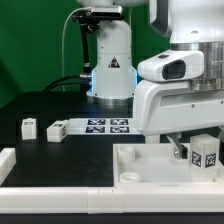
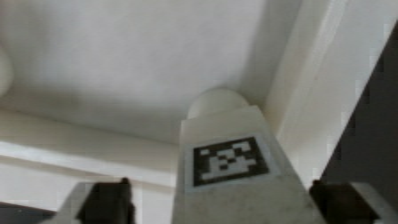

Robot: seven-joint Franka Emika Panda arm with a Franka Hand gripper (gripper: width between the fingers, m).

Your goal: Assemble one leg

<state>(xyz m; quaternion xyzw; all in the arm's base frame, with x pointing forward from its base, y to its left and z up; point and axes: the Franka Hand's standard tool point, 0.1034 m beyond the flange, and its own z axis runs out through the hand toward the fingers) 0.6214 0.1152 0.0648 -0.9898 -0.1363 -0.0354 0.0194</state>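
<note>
Black counter point(image 1: 60, 100) carries all parts; green backdrop behind. The white arm point(image 1: 185, 85) fills the exterior view's right, lowered over the large white square panel point(image 1: 135, 165), which lies at the near edge of the counter with raised rims.

The marker board point(image 1: 105, 126) lies flat at mid-counter in front of the arm's base point(image 1: 112, 70), showing two rows of tags.

The claw point(image 2: 221, 195) is closing on the leg point(image 2: 228, 150): in the wrist view a dark finger point(image 2: 107, 200) sits at each side of the white tagged block, whose tag faces the camera. In the exterior view the leg point(image 1: 204, 152) sits under the arm's end, over the panel on the exterior view's right. Whether it touches the panel cannot be told.

Two loose tagged blocks lie on the counter at the exterior view's left: one point(image 1: 56, 130) just beside the marker board's end, another point(image 1: 29, 127) farther left, apart from it.
</note>
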